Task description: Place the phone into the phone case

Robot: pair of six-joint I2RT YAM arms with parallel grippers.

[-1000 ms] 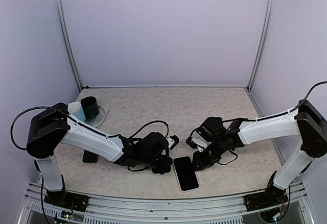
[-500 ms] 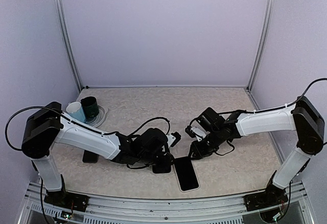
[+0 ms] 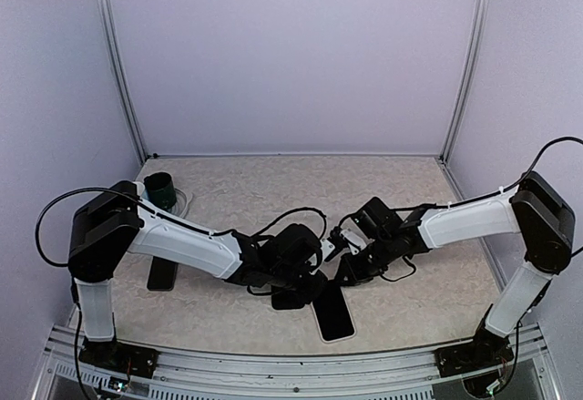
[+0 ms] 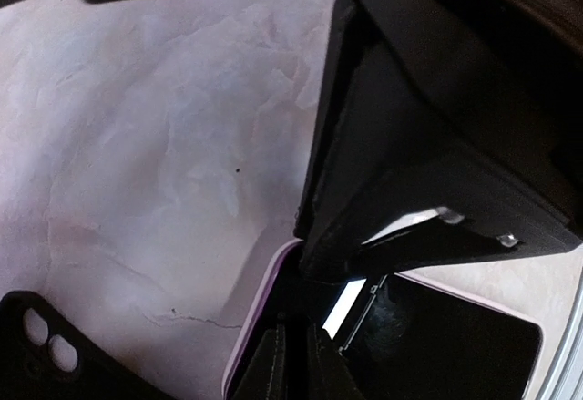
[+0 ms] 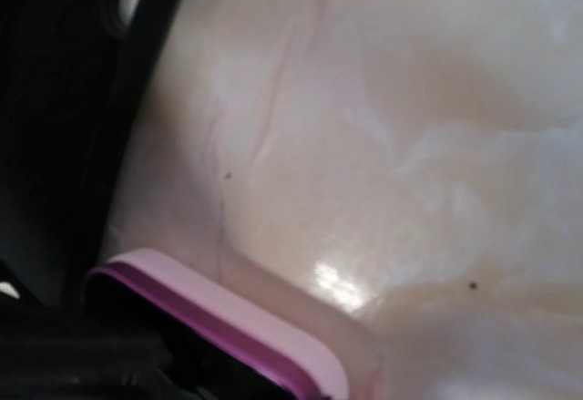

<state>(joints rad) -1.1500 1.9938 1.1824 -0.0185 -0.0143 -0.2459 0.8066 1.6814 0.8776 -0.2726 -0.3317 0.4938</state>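
While the left gripper (image 3: 316,286), fingers nearly together, and the right gripper (image 3: 346,271), gap unreadable, meet at the far end of the phone (image 3: 333,313), apparently lying in the pink case (image 5: 228,327) near the front of the table (image 3: 419,313), uneven pressure could skid it or unseat a corner.

Place: robot lab cell.
Walls (image 3: 291,54): plain lilac panels.
Frame: aluminium posts (image 3: 118,72) in the corners.
Surface (image 3: 273,190): marbled, boxed in.
Rig: two arms (image 3: 187,243) bolted to a rail (image 3: 273,356).

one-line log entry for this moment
phone: flat on table, pink case rim showing | left tool: at phone's far-left corner | right tool: at far-right corner
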